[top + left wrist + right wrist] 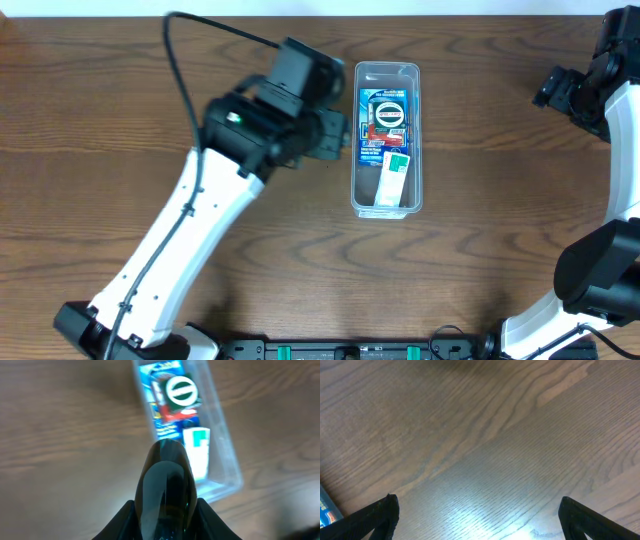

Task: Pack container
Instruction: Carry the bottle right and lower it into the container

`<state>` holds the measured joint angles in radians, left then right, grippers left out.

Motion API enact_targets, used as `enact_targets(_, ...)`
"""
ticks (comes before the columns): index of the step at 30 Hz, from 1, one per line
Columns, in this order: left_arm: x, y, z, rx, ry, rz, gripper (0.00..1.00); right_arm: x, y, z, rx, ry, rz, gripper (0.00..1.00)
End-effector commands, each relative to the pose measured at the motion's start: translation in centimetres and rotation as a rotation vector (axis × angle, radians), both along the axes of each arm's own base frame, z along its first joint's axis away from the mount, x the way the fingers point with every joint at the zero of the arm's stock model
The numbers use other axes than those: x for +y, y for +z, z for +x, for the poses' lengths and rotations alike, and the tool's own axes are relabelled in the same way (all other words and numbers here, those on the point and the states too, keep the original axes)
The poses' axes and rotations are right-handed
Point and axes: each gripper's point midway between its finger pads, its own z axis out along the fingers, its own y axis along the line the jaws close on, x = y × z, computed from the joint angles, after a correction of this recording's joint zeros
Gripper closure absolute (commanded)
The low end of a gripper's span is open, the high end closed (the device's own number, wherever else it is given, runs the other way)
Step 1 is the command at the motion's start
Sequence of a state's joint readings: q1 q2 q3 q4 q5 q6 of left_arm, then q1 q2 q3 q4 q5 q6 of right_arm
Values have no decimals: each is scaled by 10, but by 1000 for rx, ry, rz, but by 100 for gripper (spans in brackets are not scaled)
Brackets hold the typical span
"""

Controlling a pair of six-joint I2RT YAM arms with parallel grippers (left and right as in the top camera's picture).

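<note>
The left gripper (167, 455) hovers over the wooden table (100, 100) just left of the container (357, 140), its two fingers closed on a dark object held between them. The one clear container lies at the middle of the table's far half, long side running away from me. I count two things inside: one blue package (385, 115) with a round green-and-white label at the far end, and one white box (393, 178) with a green patch at the near end. Far to the right, the right gripper (480, 520) has its two fingers spread wide over bare wood.
</note>
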<state>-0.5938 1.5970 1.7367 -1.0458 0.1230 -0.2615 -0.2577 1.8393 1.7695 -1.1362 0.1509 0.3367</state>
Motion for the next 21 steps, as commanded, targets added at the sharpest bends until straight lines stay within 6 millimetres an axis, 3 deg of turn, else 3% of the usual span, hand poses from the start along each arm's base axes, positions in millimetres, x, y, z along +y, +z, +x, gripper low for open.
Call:
enact_targets(1,-18,-1,-3,27,65,-35,73,-3,-4,-2,15,-4,-7,1)
enact_targets(5,-40,-19,-8,73,63,-30,73,-3,-4,-2,15,-4,-7,1)
enact_targets(11,-69,-63,-2,138,70,8,73,-3,-4,-2,15,-4,-7,1)
enact_targets(21,-75,-118,19,174,143,98,73,-3,-4,-2,15,-4,-7,1)
